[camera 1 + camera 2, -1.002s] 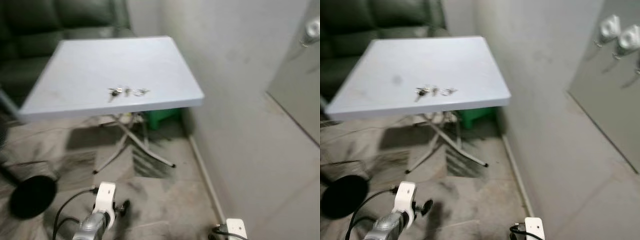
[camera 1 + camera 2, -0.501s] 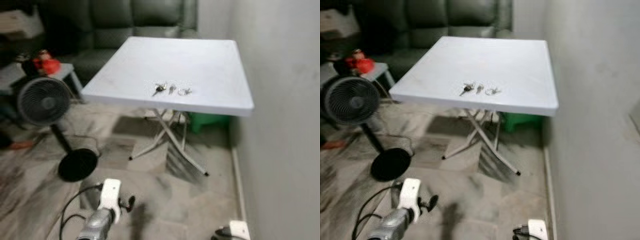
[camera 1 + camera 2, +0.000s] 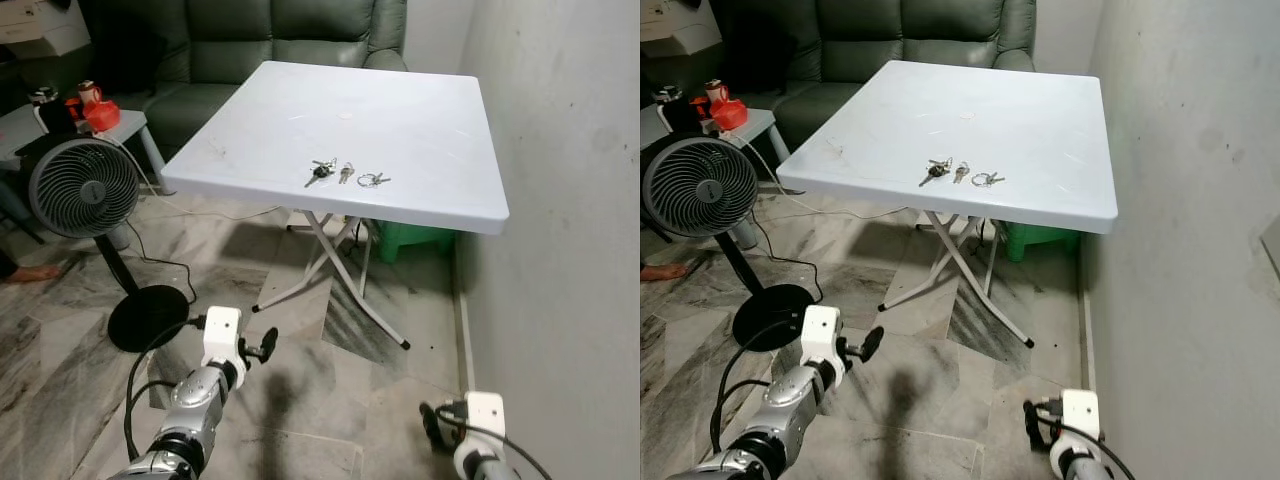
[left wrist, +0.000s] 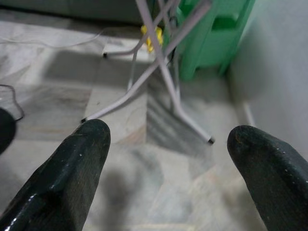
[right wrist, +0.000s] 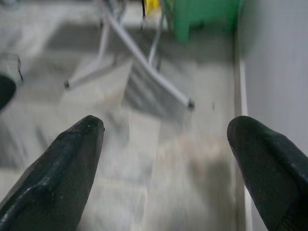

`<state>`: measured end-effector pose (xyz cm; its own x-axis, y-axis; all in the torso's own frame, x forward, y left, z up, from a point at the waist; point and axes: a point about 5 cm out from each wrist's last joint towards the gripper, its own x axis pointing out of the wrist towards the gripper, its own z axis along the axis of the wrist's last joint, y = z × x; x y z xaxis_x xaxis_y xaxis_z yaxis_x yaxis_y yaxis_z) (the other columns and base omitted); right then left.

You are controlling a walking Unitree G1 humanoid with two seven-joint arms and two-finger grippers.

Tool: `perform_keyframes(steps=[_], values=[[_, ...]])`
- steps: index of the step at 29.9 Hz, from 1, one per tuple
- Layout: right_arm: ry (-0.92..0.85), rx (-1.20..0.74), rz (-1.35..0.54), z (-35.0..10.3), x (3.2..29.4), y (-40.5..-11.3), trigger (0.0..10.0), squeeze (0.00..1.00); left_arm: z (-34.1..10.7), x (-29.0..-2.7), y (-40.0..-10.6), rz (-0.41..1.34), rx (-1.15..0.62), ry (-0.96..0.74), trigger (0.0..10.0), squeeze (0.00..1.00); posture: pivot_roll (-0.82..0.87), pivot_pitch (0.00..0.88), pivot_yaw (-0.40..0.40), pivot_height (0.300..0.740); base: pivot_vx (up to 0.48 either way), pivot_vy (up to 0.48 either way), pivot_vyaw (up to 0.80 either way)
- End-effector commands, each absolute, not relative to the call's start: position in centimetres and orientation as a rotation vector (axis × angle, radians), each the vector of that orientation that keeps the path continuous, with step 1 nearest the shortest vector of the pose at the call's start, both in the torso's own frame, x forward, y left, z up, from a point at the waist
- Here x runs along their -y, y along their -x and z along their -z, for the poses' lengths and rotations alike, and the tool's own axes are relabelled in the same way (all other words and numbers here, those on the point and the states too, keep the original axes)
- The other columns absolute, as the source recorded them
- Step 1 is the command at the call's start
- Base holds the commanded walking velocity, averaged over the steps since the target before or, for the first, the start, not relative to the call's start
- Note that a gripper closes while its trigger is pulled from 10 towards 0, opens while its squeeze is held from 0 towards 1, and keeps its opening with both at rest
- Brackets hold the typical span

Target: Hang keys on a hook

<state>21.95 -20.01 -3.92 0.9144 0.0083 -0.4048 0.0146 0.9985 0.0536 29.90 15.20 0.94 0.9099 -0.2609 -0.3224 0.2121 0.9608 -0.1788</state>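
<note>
Approach is the step judged to be in hand: nothing is held yet, and the keys (image 3: pixel 343 176) lie loose in a small row near the front edge of the white folding table (image 3: pixel 420 120), just above the middle of the head views. White hooks can be made out on the right wall in the earlier head views.

At the far left of the head views a standing fan (image 3: pixel 83 187) is seen on the marble floor, with a low side table (image 3: pixel 20 120) carrying red items behind it and a dark green sofa (image 3: pixel 290 30) along the top. Lower left of centre, the left gripper (image 3: pixel 252 347) is held low over the floor, well short of the table; in its wrist view its two black fingers (image 4: pixel 72 168) are spread wide apart with bare floor and the table's crossed legs between them. At the lower right, close to the grey wall (image 3: pixel 570 200), the right gripper (image 5: pixel 163 163) is likewise held low, its fingers set apart over the floor.

A green plastic stool stands under the table by the wall.

Next, the table must be closed on and one gripper raised above the keys, then lowered and shut on the ring or bunch.
</note>
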Motion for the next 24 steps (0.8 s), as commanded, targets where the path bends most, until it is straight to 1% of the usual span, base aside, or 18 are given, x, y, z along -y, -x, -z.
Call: perform_keyframes(steps=[1, 3, 4, 5, 8, 9, 14, 15, 20, 22, 24], values=[[-0.058, -0.344, -0.003, 2.9, 19.8, -23.0, 10.0, 0.00, -2.6, -15.9, -31.1, 0.234, -0.270, 0.149, 10.0, 0.00, -0.06, 0.000, 0.033, 0.740, 0.000, 0.000, 0.00], [-0.058, -0.301, -0.007, 2.3, 19.7, -23.5, 10.0, 0.00, -3.2, -15.9, -31.5, 0.235, -0.242, 0.165, 10.0, 0.00, -0.06, 0.000, 0.033, 0.740, 0.000, 0.000, 0.00], [-0.062, -0.235, -0.012, 1.2, 19.6, -24.3, 10.0, 0.00, -4.0, -16.0, -32.1, 0.242, -0.197, 0.181, 10.0, 0.00, -0.06, 0.000, 0.033, 0.740, 0.000, 0.000, 0.00], [-0.062, -0.235, -0.012, 1.2, 19.6, -24.3, 10.0, 0.00, -4.0, -16.0, -32.1, 0.242, -0.197, 0.181, 10.0, 0.00, -0.06, 0.000, 0.033, 0.740, 0.000, 0.000, 0.00], [-0.074, -0.138, -0.020, -0.4, 19.4, -25.3, 10.0, 0.00, -5.3, -15.9, -32.8, 0.255, -0.131, 0.185, 10.0, 0.00, -0.06, 0.000, 0.032, 0.740, 0.000, 0.000, 0.00], [-0.075, -0.076, -0.027, -1.6, 19.2, -26.0, 10.0, 0.00, -6.3, -15.8, -33.3, 0.265, -0.088, 0.191, 10.0, 0.00, -0.06, 0.000, 0.031, 0.740, 0.000, 0.000, 0.00], [-0.074, 0.009, -0.030, -3.5, 19.1, -27.0, 10.0, 0.00, -7.7, -15.5, -33.9, 0.282, -0.026, 0.203, 10.0, 0.00, -0.05, 0.000, 0.029, 0.740, 0.000, 0.000, 0.00], [-0.077, 0.051, -0.036, -4.6, 18.9, -27.6, 10.0, 0.00, -8.4, -15.3, -34.2, 0.293, 0.003, 0.206, 10.0, 0.00, -0.05, 0.000, 0.029, 0.740, 0.000, 0.000, 0.00], [-0.067, 0.105, -0.046, -6.1, 18.8, -28.0, 10.0, 0.00, -9.5, -15.3, -34.5, 0.292, 0.052, 0.211, 10.0, 0.00, -0.05, 0.000, 0.028, 0.740, 0.000, 0.000, 0.00], [-0.046, 0.161, -0.070, -7.9, 18.7, -27.9, 10.0, 0.00, -10.9, -15.3, -34.3, 0.316, 0.124, 0.249, 10.0, 0.00, -0.06, 0.000, 0.026, 0.740, 0.000, 0.000, 0.00], [-0.045, 0.172, -0.077, -8.2, 18.6, -27.8, 10.0, 0.00, -11.3, -15.4, -34.2, 0.320, 0.142, 0.256, 10.0, 0.00, -0.06, 0.000, 0.026, 0.740, 0.000, 0.000, 0.00]])
